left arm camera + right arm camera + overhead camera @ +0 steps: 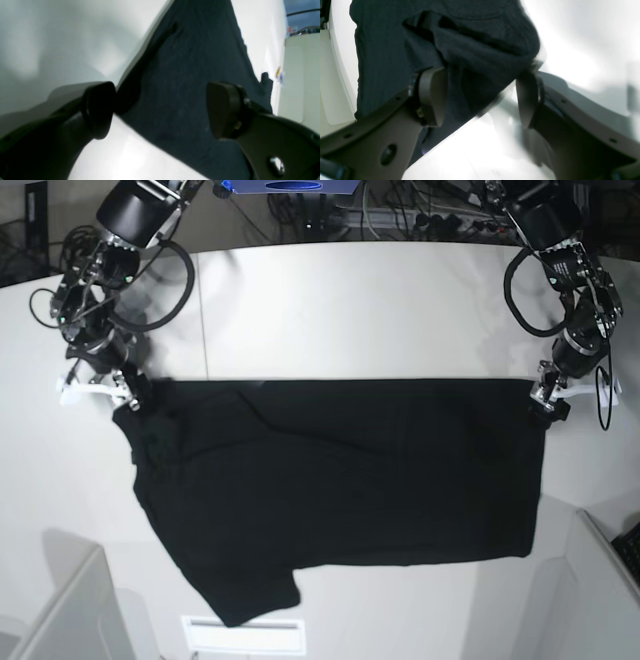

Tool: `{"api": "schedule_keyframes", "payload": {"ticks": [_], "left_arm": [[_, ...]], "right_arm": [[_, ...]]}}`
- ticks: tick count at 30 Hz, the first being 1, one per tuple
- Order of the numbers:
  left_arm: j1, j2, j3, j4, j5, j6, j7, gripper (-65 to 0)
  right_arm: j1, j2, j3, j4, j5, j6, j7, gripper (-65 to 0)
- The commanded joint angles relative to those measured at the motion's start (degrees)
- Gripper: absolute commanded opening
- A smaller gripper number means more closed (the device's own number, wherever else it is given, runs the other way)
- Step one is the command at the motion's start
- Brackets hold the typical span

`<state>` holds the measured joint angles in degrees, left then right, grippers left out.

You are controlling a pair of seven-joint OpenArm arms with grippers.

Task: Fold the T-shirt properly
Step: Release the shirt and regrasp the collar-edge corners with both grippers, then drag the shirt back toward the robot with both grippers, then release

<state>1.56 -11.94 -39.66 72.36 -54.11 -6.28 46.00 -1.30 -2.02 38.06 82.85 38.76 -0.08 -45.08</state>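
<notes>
Black T-shirt [340,480] spread plain side up across white table [350,310], one sleeve trailing toward near edge. Left gripper [160,110] at far corner on base view's right, fingers [225,110] set wide, dark cloth lying between and beneath them, nothing pinched. Right gripper [481,97] at opposite far corner, pads [432,96] likewise well apart, bunched hem [480,50] sagging into gap, touching one pad; firm grip cannot be told. Cables [420,210] behind table
</notes>
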Motion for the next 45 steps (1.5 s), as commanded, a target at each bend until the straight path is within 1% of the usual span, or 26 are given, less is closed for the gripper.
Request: {"api": "schedule_keyframes", "payload": {"ticks": [1, 2, 4, 6, 7, 8, 9, 10, 11, 13, 14, 19, 24, 30, 35, 40, 45], "left_arm": [[0.06, -0.14, 0.32, -0.84, 2.02, 1.49, 2.31, -10.5], [0.06, -0.14, 0.32, -1.10, 2.02, 1.49, 2.31, -12.7], [0.06, -0.14, 0.32, -1.19, 2.02, 1.49, 2.31, -21.6], [0.15, -0.23, 0.32, -1.19, 2.02, 1.49, 2.40, -35.4], [0.24, -0.23, 0.32, -1.28, 2.02, 1.49, 2.40, -42.5], [0.33, -0.32, 0.32, -1.28, 2.02, 1.49, 2.40, -48.2], [0.42, -0.32, 0.32, -1.28, 2.02, 1.49, 2.40, -54.5], [0.42, -0.49, 0.32, -1.28, 2.02, 1.49, 2.40, -60.6], [0.50, -0.58, 0.32, -1.28, 2.02, 1.49, 2.40, -65.0], [0.50, -0.58, 0.32, -1.28, 2.02, 1.49, 2.40, -65.0], [0.59, -0.58, 0.32, -1.28, 2.02, 1.49, 2.40, -65.0], [0.94, -0.76, 0.32, -1.02, 2.02, 1.49, 2.66, -65.0], [2.61, -0.76, 0.32, -0.58, 2.02, 1.49, 2.66, -65.0], [6.04, -0.85, 0.32, 1.88, 2.02, 1.40, 2.66, -65.0], [9.73, -0.85, 2.60, 6.81, 2.02, 1.40, 2.66, -65.0], [12.55, -0.85, 2.78, 9.18, 1.93, 1.40, 2.66, -65.0], [16.85, -0.85, 2.78, 13.58, 1.93, 1.40, 2.66, -65.0]], "right_arm": [[-0.06, 0.31, -0.13, 0.10, -0.92, -0.58, -0.24, -24.6], [-0.06, 0.31, -0.13, 0.10, -0.92, -0.58, 0.20, -24.6], [-0.15, 0.31, -0.13, -0.43, -0.92, -0.58, 0.46, -24.6], [0.03, 0.31, -0.04, -2.01, -0.92, -0.58, 0.64, -24.9], [0.11, 0.57, -0.04, -2.72, -0.92, -0.58, 0.64, -26.3], [0.11, 1.10, -0.04, -3.16, -0.92, -0.58, 0.64, -29.0], [0.20, 1.27, -0.13, -3.60, -0.92, -0.49, 0.64, -33.0], [0.20, 1.27, -0.13, -3.95, -0.92, -0.41, 0.73, -38.3], [0.20, 1.36, -0.13, -4.04, -0.92, -0.32, 1.34, -44.4], [-0.06, 1.36, -0.13, -4.04, -0.92, -0.32, 3.81, -59.0], [-0.15, 1.36, -0.13, -4.04, -0.92, -0.32, 4.51, -65.0], [-0.24, 1.45, 0.40, -3.60, -0.83, -0.32, 4.95, -65.0], [-2.79, 1.36, 0.05, 0.80, -0.65, -0.32, 4.86, -65.0], [-4.72, 1.45, 0.49, 4.49, -0.65, -0.41, 0.11, -65.0], [-7.45, 1.45, 0.49, 8.01, -0.57, -0.41, -0.68, -65.0], [-9.56, 1.45, 0.49, 10.47, -0.57, -0.49, -3.14, -65.0], [-12.46, 1.45, 0.49, 13.02, -0.57, -0.49, -3.23, -65.0]]}}
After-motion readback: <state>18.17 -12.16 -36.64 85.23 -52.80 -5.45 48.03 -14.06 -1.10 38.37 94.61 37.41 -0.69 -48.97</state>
